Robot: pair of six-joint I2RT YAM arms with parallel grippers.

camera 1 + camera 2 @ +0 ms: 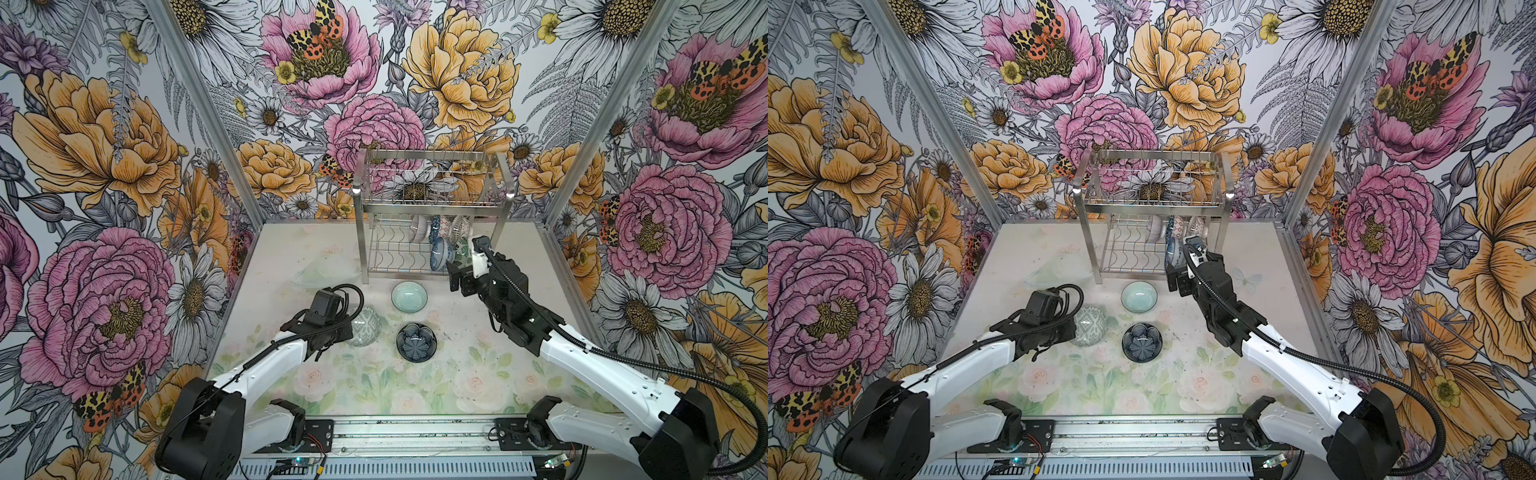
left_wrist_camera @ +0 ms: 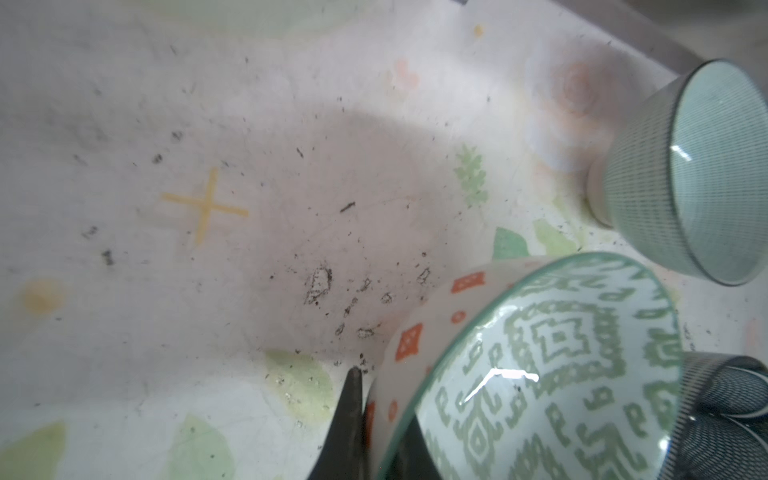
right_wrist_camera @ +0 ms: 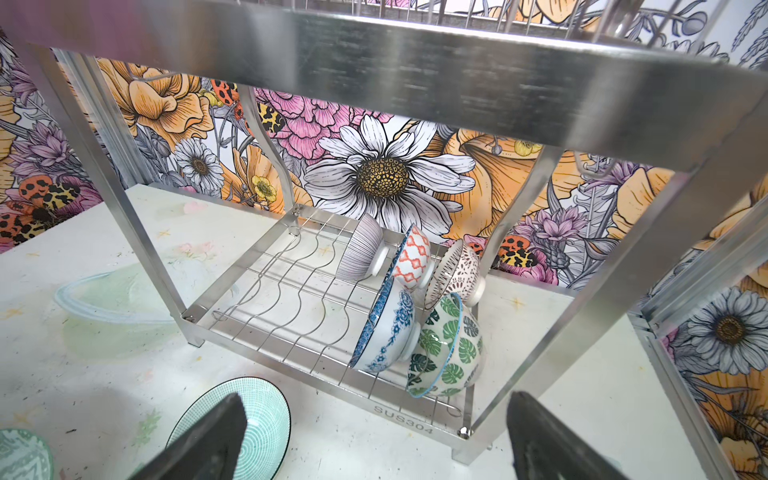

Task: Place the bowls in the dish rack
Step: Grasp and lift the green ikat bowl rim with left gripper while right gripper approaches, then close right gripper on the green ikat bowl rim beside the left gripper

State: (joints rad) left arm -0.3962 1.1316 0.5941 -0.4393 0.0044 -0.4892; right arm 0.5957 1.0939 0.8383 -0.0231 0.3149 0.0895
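Top views, floral walls [image 1: 104,174], pastel table [image 1: 465,374], left hand [image 1: 351,332] gripping bowl [image 1: 369,323], right hand [image 1: 459,279] spread.

white-and-black left arm [image 1: 266,361] stretched low, wrist angled inward | black left gripper [image 2: 370,399] pinched onto rim of green-geometric ceramic bowl [image 2: 561,374] | white-and-black right arm [image 1: 590,357] extended forward | black right gripper [image 3: 378,401] jaws spread wide

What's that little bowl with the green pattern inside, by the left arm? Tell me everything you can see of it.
A small round bowl, glossy like glazed ceramic: inside white with a green geometric pattern, outside white with orange diamonds and dots, thin blue-green rim. It is mouth up over the left of the table, before the dish rack. The left hand is shut on its rim, one finger each side. No other bowl touches it.
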